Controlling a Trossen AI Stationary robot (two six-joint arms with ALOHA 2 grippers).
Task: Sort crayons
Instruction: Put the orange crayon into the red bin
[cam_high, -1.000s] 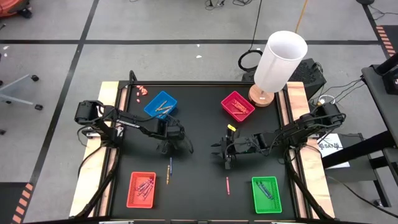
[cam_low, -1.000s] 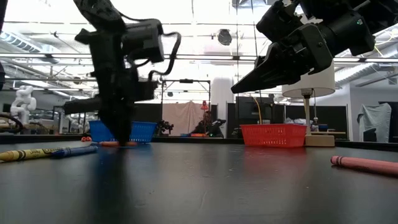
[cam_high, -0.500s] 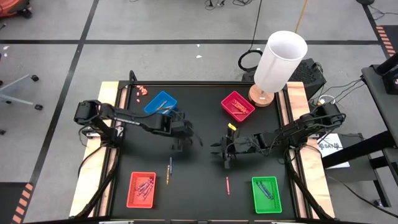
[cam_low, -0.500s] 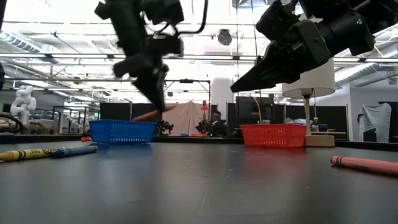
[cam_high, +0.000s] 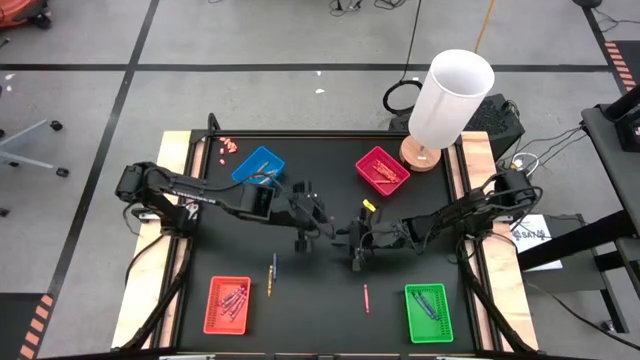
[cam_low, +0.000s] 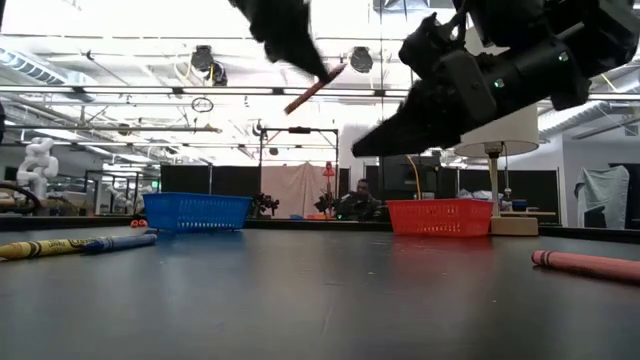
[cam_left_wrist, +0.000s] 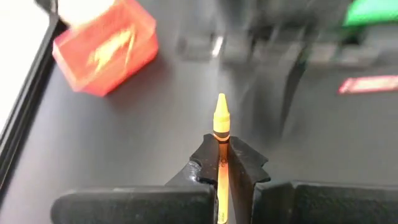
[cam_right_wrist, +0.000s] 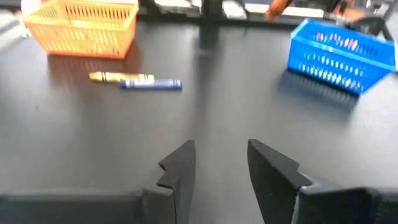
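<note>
Slim waxy orange crayon (cam_left_wrist: 221, 134), pointed tip

A black surface (cam_high: 320, 300) is carrying four trays: blue (cam_high: 259, 166), magenta (cam_high: 382, 170), red (cam_high: 227, 305) and green (cam_high: 429, 313). A yellow and a blue crayon (cam_high: 272, 273) are lying side by side, a pink crayon (cam_high: 365, 298) is lying apart, and tiny pink bits (cam_high: 227, 147) are sitting near one corner.

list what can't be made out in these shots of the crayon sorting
- Left tool: shut on an orange crayon; the crayon's back end is cut off by the bottom edge of the left wrist view.
- High view: the same crayon is too small to see at that tool.
- Left wrist view: the far side is motion-blurred, so the green tray and pink crayon lack detail.
- Low view: the left arm is cut off by the top edge.
- Red tray: its crayons are too small to count.
</note>
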